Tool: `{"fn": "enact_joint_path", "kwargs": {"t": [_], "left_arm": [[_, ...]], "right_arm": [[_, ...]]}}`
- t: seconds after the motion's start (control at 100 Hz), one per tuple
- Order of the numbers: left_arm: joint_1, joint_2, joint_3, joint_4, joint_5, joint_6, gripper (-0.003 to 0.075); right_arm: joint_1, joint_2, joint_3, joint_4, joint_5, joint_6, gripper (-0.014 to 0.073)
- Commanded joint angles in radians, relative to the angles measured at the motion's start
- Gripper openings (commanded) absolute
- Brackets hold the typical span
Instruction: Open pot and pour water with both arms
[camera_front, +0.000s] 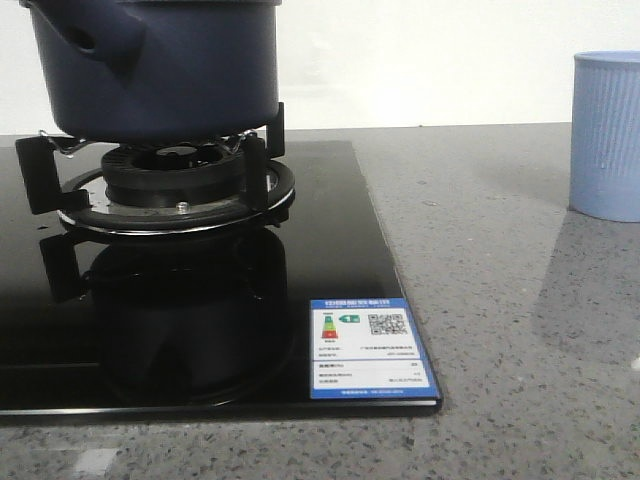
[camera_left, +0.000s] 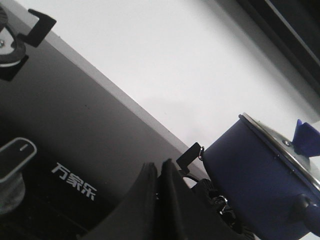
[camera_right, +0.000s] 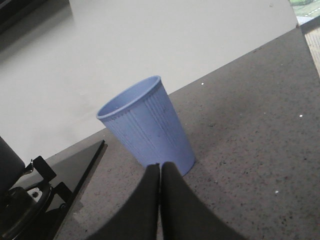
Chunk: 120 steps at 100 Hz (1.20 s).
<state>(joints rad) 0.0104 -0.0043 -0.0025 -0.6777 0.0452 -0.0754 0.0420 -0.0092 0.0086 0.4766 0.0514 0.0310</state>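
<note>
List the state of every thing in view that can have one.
Large dark navy-blue pot: on the burner, lid on.
Black gas burner: no flame visible.
Pale blue ribbed cup: upright on the countertop; contents not visible.
Left claw: shut, holding nothing.
Right claw: shut, holding nothing.

Bare speckled grey stone countertop (camera_front: 480, 300) lies open between the glossy black glass hob (camera_front: 330, 260) and pale blue ribbed plastic cup (camera_front: 607, 135).
</note>
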Motion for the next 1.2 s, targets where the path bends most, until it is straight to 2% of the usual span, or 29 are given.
{"fn": "enact_joint_path", "kwargs": {"t": [0.0, 0.18, 0.32, 0.41, 0.5, 0.72, 0.77, 0.84, 0.96, 1.01, 1.06, 1.19], "left_arm": [[-0.007, -0.026, -0.052, -0.002, -0.013, 0.003, -0.002], [-0.007, 0.063, -0.271, 0.166, 0.207, 0.182, -0.002], [-0.007, 0.217, -0.477, 0.169, 0.403, 0.378, -0.0019], [-0.023, 0.316, -0.585, 0.169, 0.501, 0.462, -0.0019], [-0.084, 0.38, -0.644, 0.148, 0.5, 0.468, -0.0019], [-0.227, 0.473, -0.702, 0.14, 0.412, 0.489, 0.0001], [-0.253, 0.492, -0.713, 0.136, 0.381, 0.489, 0.0044], [-0.287, 0.519, -0.716, 0.114, 0.326, 0.489, 0.0148], [-0.341, 0.57, -0.716, 0.096, 0.247, 0.489, 0.0411], [-0.36, 0.598, -0.716, 0.096, 0.224, 0.489, 0.048], [-0.38, 0.63, -0.72, 0.096, 0.206, 0.492, 0.0506], [-0.437, 0.74, -0.751, 0.098, 0.148, 0.548, 0.0501]], "right_arm": [[-0.003, -0.018, -0.043, -0.004, -0.032, -0.008, -0.0046], [-0.003, 0.062, -0.225, -0.148, 0.151, -0.05, -0.0046], [-0.003, 0.212, -0.377, -0.236, 0.259, -0.088, -0.0046], [-0.003, 0.304, -0.461, -0.24, 0.305, -0.142, -0.0046], [0.005, 0.385, -0.523, -0.24, 0.344, -0.158, -0.0046], [0.101, 0.482, -0.575, -0.24, 0.328, -0.192, -0.0033], [0.121, 0.492, -0.58, -0.24, 0.324, -0.192, 0.0008], [0.143, 0.498, -0.583, -0.24, 0.314, -0.192, 0.0126], [0.153, 0.5, -0.583, -0.24, 0.315, -0.192, 0.044], [0.153, 0.5, -0.583, -0.239, 0.315, -0.192, 0.0511], [0.153, 0.5, -0.583, -0.239, 0.315, -0.192, 0.0534], [0.153, 0.5, -0.583, -0.239, 0.315, -0.192, 0.0527]]}}
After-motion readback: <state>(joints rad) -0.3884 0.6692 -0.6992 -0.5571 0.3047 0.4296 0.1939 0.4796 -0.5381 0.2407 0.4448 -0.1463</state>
